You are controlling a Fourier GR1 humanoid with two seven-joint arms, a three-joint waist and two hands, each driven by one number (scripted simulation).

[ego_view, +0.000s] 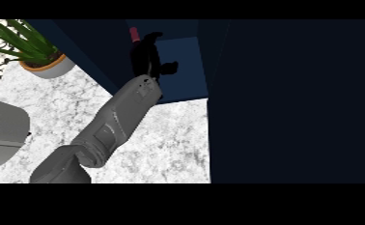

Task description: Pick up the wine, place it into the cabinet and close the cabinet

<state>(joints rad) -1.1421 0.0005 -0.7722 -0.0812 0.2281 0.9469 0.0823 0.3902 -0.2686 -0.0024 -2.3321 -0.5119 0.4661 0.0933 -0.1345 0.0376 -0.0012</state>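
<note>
I see one grey forearm reaching from the lower left up into the open dark blue cabinet (pixel 187 64). Its black robot hand (pixel 146 55) is inside the cabinet, open beside the dark wine bottle with a red top (pixel 135 35), which is mostly hidden. A green potted plant in a pale pot (pixel 39 55) stands on the white speckled stone surface (pixel 164 142) at upper left.
</note>
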